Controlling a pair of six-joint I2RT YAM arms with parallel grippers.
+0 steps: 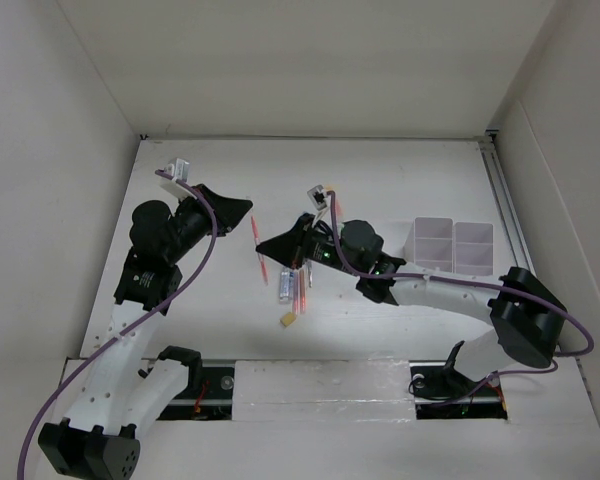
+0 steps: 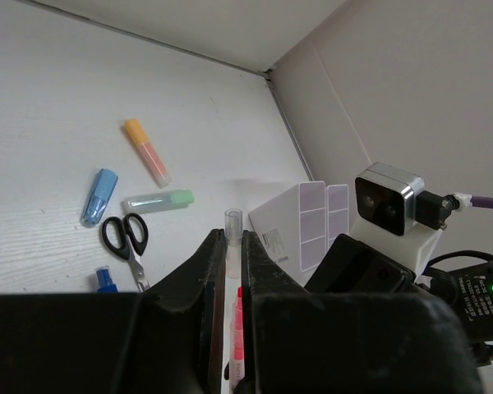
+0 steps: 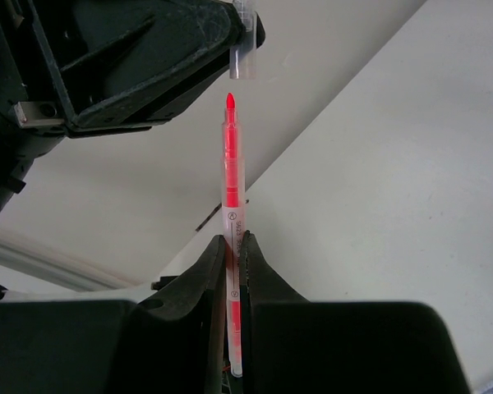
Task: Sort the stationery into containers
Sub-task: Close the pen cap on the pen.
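Note:
My right gripper (image 3: 234,240) is shut on a thin red pen (image 3: 230,176) and holds it above the table with its bare tip outward. The tip points at a clear pen cap (image 3: 245,59), a short gap away from it. My left gripper (image 2: 229,236) is shut on that cap (image 2: 232,223). In the top view the two grippers meet mid-table, left (image 1: 248,209) and right (image 1: 264,246), with the pen (image 1: 258,230) between them. The containers (image 1: 450,244) stand to the right. Scissors (image 2: 125,238) and orange (image 2: 145,152), blue (image 2: 99,197) and green (image 2: 158,201) markers lie on the table.
A blue-capped glue bottle (image 2: 105,281) lies beside the scissors. A small yellow eraser (image 1: 290,320) sits near the front, and more red pens (image 1: 301,291) lie under the right arm. White walls enclose the table on three sides.

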